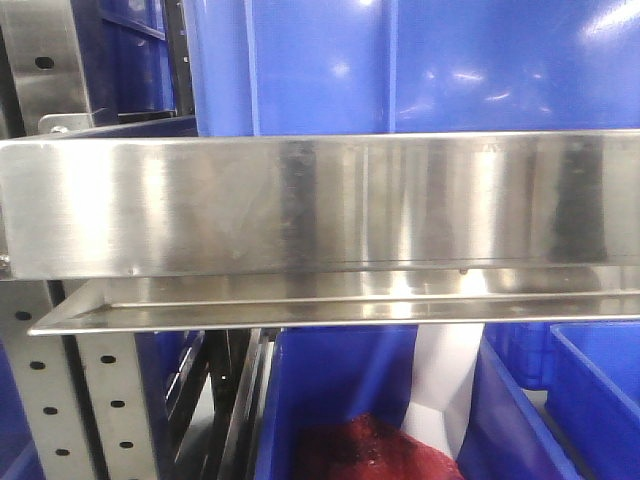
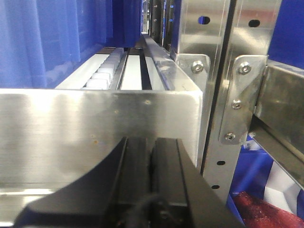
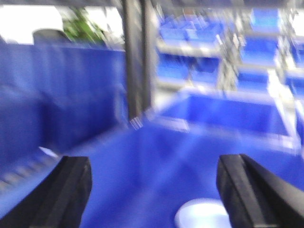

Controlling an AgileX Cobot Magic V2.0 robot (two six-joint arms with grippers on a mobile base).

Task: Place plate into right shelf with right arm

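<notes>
R claw [image 3: 153,161] spread over plate [image 3: 202,216] on blue bin floor [image 3: 142,199], racks [image 3: 190,47] behind.

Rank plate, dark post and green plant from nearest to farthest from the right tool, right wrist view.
1. Plate, low centre, inside the open right tool.
2. Dark post, ahead, left of centre.
3. Green plant, far top left.

Warehouse or stockroom indicated: stainless-steel racking [image 1: 320,200] with perforated uprights [image 1: 110,400] and roller tracks [image 2: 105,71] is seen, loaded with blue bins [image 1: 420,60]; further binned racks [image 3: 228,47] are glimpsed beyond.
</notes>
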